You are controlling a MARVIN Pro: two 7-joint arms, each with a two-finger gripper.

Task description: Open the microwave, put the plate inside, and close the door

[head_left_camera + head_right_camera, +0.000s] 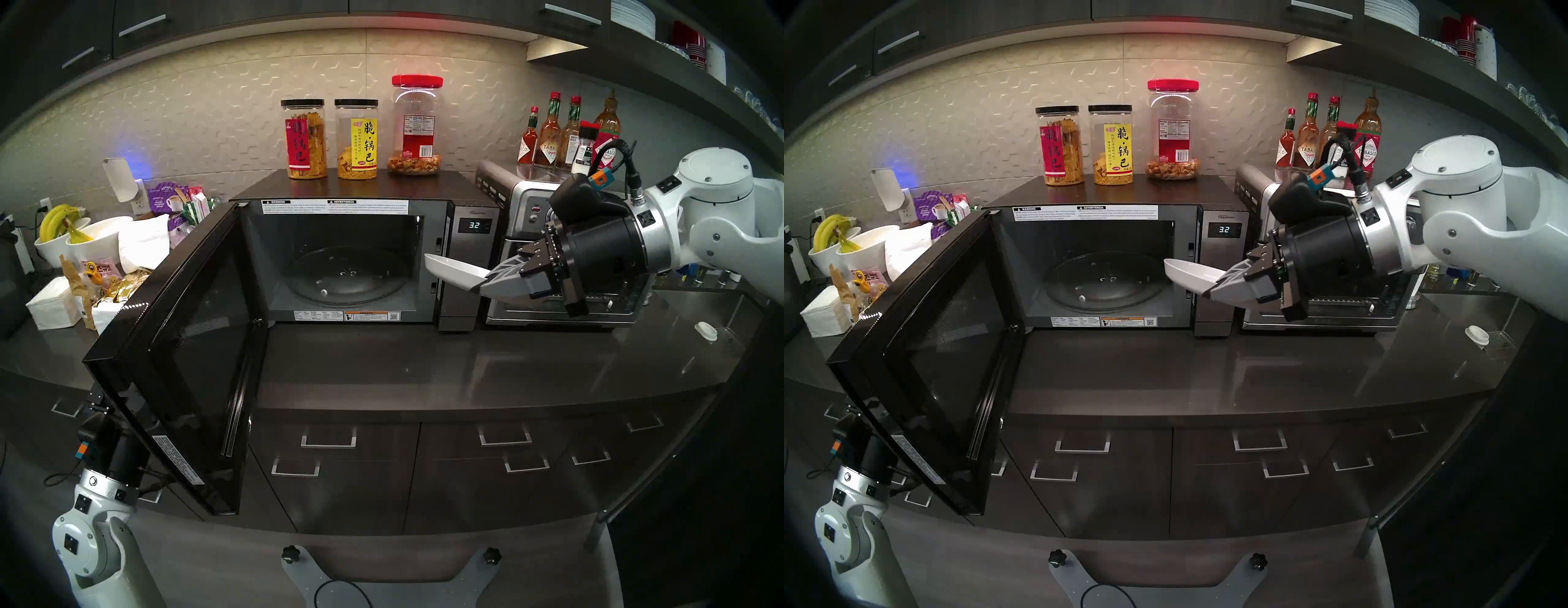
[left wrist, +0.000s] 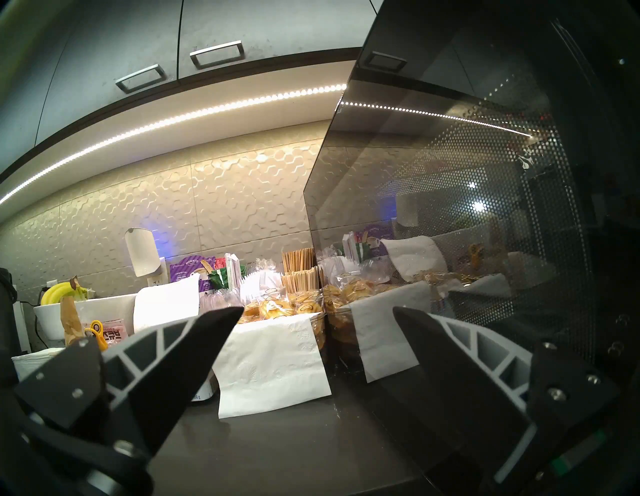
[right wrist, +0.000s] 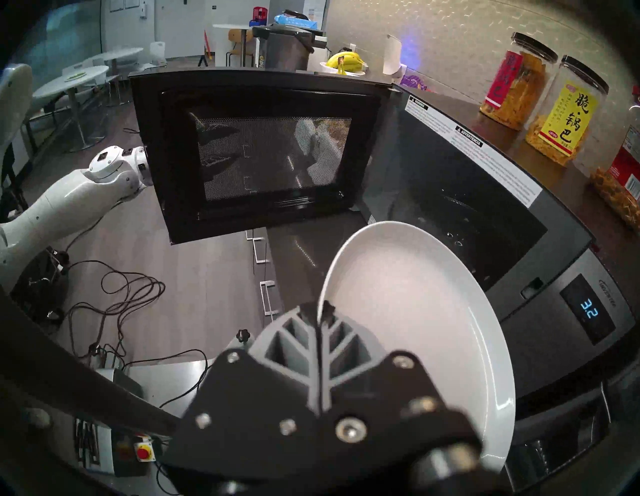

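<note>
The right gripper (image 1: 488, 282) is clamped on the rim of the white plate (image 1: 456, 271), held in the air just right of the microwave (image 1: 365, 254) cavity, before its control strip. The door (image 1: 186, 344) stands wide open leftward; beyond it, the left gripper (image 2: 317, 318) has its fingers spread, holding nothing.

R arm (image 1: 721, 212) comes in from the right side, forearm white, wrist black, bent so the right gripper (image 1: 488, 282) aims left and slightly down. Its fingers (image 3: 304, 350) are pressed together, pinching the plate (image 1: 454, 271) by its rim; plate tilted. L arm (image 1: 97, 530) sits low at near left, elbow bent, wrist pointing up and fwd. Left gripper (image 2: 318, 322) has fingers (image 2: 207, 332) spread wide apart, nothing btwn them.
</note>
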